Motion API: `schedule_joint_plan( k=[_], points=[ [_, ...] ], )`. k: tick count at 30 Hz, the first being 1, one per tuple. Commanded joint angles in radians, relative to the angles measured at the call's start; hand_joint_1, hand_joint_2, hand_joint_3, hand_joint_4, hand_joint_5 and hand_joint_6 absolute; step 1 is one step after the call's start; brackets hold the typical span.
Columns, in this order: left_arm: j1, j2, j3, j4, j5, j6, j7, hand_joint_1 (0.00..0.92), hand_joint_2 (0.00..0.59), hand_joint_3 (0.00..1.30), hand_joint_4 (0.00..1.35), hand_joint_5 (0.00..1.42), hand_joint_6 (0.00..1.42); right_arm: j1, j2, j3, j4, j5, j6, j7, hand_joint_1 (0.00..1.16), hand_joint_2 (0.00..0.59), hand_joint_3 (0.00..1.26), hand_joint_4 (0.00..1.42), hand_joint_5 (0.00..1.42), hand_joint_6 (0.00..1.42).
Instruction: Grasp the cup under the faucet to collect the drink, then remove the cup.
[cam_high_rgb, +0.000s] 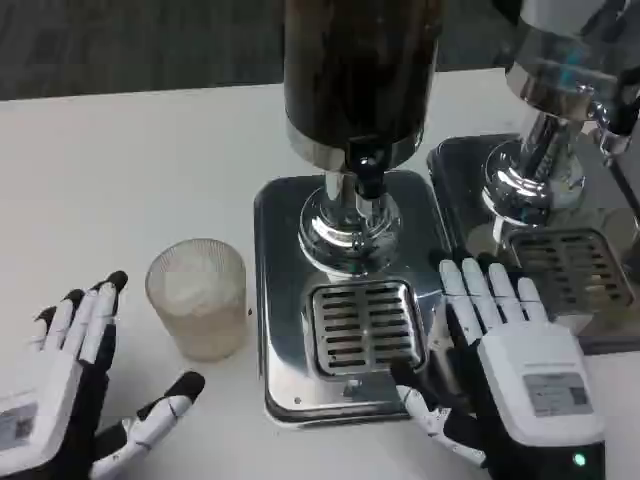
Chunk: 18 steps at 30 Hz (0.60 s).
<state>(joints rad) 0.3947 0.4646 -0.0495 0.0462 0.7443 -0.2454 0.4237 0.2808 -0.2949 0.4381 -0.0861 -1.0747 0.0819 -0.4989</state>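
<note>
White table (130, 150) bears cup (197, 297); left hand (70, 385), right hand (515, 365) fingers apparently spread, empty.

There's a second drink dispenser (560, 120) off to the right, a clear tank on a shiny chrome stand, sitting on its own steel base with a slotted drip grate (572, 265). Everything's on a white table (130, 170), dark floor (130, 40) behind it.
</note>
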Motion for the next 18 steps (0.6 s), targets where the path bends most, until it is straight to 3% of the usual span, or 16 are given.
schedule_joint_plan(
  k=[1,18],
  points=[
    [0.005,-0.002,0.003,-0.004,-0.011,0.008,-0.010,0.000,0.178,0.00,0.00,0.00,0.00,-0.010,-0.008,0.000,0.005,0.006,-0.004,0.021,0.35,0.367,0.00,0.00,0.00,0.00],
    [-0.015,0.001,0.024,0.000,-0.030,-0.011,0.015,0.000,0.174,0.00,0.00,0.00,0.00,-0.024,-0.012,-0.001,0.000,0.002,0.001,0.054,0.36,0.375,0.01,0.00,0.00,0.00]
  ],
)
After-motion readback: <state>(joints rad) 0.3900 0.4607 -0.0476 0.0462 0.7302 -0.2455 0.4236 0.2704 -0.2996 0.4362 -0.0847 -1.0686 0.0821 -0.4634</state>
